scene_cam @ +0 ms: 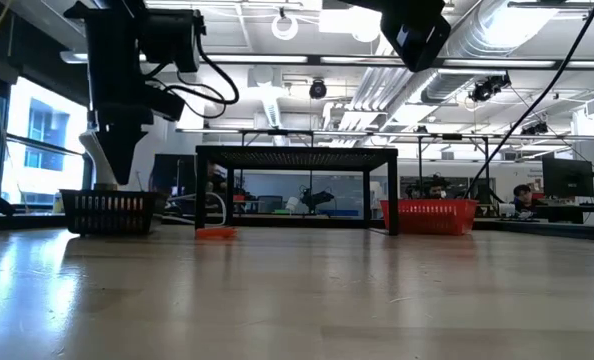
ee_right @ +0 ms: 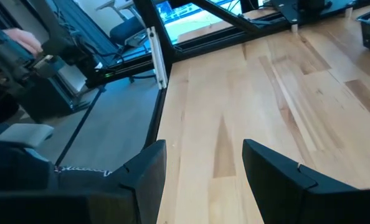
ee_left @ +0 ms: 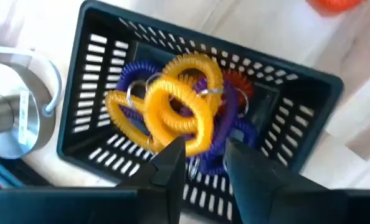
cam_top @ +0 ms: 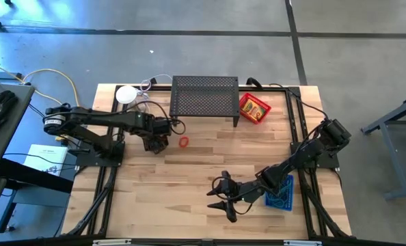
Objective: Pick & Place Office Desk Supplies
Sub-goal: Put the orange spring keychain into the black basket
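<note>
A black mesh tray [ee_left: 297,124] holds yellow [ee_left: 179,112], purple [ee_left: 232,134] and red [ee_left: 238,84] coil rings; it stands on the table left of centre [cam_top: 155,142]. My left gripper [ee_left: 203,158] hangs just above this tray [scene_cam: 112,212], fingers pointing down, open by a narrow gap and empty. A loose orange-red ring [cam_top: 184,142] lies on the table right of the tray. A red tray [cam_top: 254,108] holds a yellow box. My right gripper [cam_top: 223,197] is open and empty near the front edge, beside a blue tray [cam_top: 282,193].
A large black perforated stand [cam_top: 204,96] stands at the far middle of the table. A white round-topped object [cam_top: 126,94] sits at the far left, next to the black tray. Bare wood lies between the two grippers [cam_top: 189,174].
</note>
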### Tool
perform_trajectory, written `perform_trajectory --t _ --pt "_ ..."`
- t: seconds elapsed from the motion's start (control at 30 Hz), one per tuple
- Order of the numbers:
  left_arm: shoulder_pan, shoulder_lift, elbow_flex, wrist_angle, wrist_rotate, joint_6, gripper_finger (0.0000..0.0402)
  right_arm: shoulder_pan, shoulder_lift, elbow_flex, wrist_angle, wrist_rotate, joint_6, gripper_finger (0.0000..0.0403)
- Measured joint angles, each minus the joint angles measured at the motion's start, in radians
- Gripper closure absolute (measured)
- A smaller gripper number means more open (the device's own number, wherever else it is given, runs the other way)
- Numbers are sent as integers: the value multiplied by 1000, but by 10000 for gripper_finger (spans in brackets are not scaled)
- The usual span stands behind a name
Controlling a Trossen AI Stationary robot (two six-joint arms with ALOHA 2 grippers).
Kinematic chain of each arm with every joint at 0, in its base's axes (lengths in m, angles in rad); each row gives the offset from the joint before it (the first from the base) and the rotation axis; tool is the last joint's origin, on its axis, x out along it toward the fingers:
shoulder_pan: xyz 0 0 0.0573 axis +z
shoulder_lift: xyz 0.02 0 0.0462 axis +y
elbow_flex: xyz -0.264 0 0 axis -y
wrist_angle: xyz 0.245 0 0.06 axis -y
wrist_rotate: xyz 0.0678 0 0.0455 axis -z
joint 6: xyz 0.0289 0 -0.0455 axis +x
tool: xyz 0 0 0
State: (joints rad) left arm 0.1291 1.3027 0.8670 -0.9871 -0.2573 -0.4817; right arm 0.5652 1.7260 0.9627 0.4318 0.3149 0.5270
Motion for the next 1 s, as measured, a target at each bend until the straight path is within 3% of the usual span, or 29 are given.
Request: perform_trajectory --t 0.23,0.33,0.43,0.57,1.0 --pt "-40 -26 89 -7 16 19 289 1 0 0 -1 -1 -8 204" --pt "-59 -43 92 123 35 142 289 -1 0 0 -1 -1 -8 204" --pt "-65 -38 92 273 164 347 289 -3 0 0 -1 0 -10 204" --pt "-62 17 91 458 261 449 289 -5 0 0 1 0 -23 204" --pt "-90 319 90 564 223 616 289 -2 -2 1 -4 0 -27 204"
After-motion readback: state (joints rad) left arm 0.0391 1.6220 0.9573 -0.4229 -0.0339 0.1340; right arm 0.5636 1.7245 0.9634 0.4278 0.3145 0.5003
